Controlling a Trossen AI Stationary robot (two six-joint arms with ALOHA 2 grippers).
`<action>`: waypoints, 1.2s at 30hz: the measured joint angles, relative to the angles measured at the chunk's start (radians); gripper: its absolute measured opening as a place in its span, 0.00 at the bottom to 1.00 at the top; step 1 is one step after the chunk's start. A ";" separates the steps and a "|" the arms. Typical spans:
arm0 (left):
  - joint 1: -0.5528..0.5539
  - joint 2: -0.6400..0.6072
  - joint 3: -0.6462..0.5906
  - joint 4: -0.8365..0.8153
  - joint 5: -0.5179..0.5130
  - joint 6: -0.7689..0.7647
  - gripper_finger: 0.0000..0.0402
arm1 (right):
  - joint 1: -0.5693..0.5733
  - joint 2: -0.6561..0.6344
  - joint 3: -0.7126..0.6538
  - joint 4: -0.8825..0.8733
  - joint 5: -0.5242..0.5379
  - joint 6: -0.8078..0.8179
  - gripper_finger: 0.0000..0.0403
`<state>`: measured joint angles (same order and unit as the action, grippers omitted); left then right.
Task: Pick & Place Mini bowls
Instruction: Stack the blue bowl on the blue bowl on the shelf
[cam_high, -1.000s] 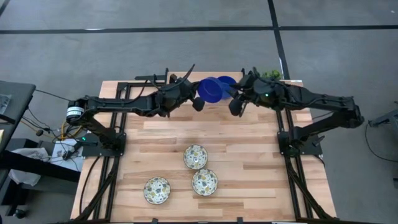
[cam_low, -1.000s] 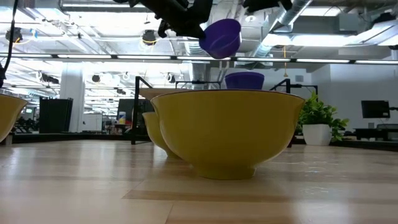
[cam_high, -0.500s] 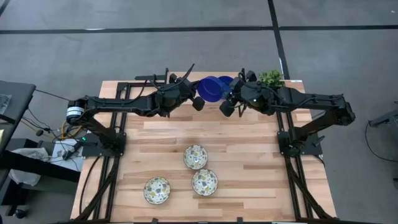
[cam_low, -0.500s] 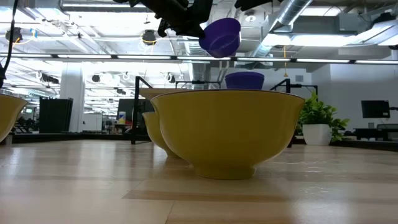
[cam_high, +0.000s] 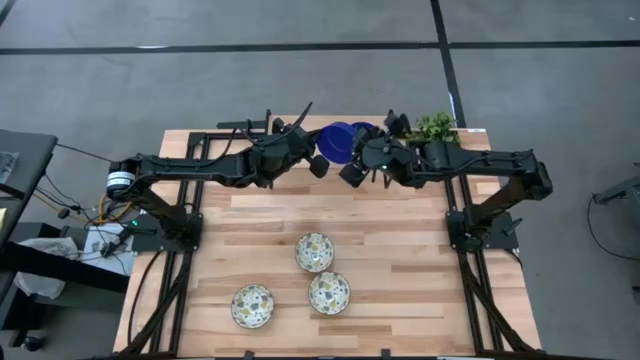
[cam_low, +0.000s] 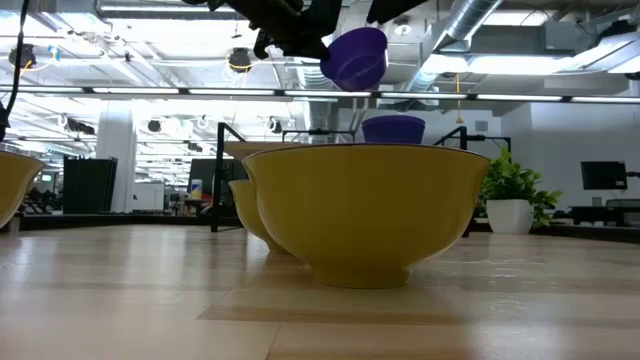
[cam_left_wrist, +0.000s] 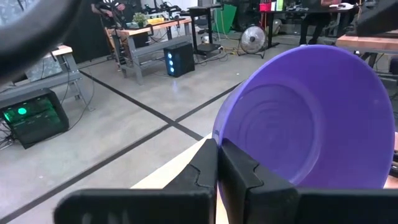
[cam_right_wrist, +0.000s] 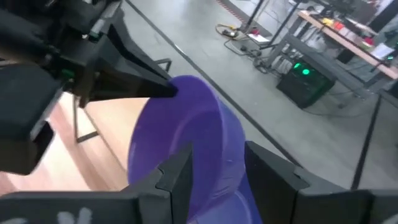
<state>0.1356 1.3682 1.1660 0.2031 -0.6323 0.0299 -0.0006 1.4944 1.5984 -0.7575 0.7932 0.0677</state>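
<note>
A cobalt blue mini bowl (cam_high: 338, 142) hangs high over the table's far middle, with my left gripper (cam_high: 318, 163) shut on it. In the low view the bowl (cam_low: 355, 58) shows tipped on its side. My right gripper (cam_right_wrist: 221, 165) is open, and its fingers stand on either side of that bowl's (cam_right_wrist: 186, 137) body. Another blue bowl (cam_high: 368, 128) stands on its base by the far edge. Three patterned bowls (cam_high: 314, 252), (cam_high: 329, 293), (cam_high: 252, 306) rest upright near the front. My left gripper pinches the blue bowl's rim (cam_left_wrist: 219, 138) between its two fingers, coming level from the table's left. The bowl (cam_left_wrist: 311, 118) is lifted clear of the table and tipped on its side, its hollow facing back toward that arm. Whether my right gripper touches the bowl I cannot tell.
A small green plant (cam_high: 435, 125) stands at the far right corner, close behind my right arm. In the low view a patterned bowl's yellow outside (cam_low: 365, 210) fills the foreground. Bare wood (cam_high: 400, 235) lies between the arms and the patterned bowls.
My right gripper has gone toward the table's left, up to the held blue bowl, rolling and tipping downward as it went. The left gripper and the bowl have kept still.
</note>
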 joint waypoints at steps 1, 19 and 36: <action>0.000 0.000 0.000 0.000 0.000 0.000 0.01 | 0.000 0.000 0.000 -0.004 0.009 -0.001 0.33; -0.031 0.000 0.000 0.023 -0.003 0.000 0.01 | -0.021 0.000 0.000 -0.051 0.041 0.037 0.33; -0.057 0.000 0.000 0.053 -0.003 0.000 0.01 | -0.028 0.000 -0.001 -0.050 0.008 0.040 0.16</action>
<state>0.0786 1.3678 1.1656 0.2558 -0.6350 0.0297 -0.0284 1.4940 1.5978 -0.8078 0.8013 0.1076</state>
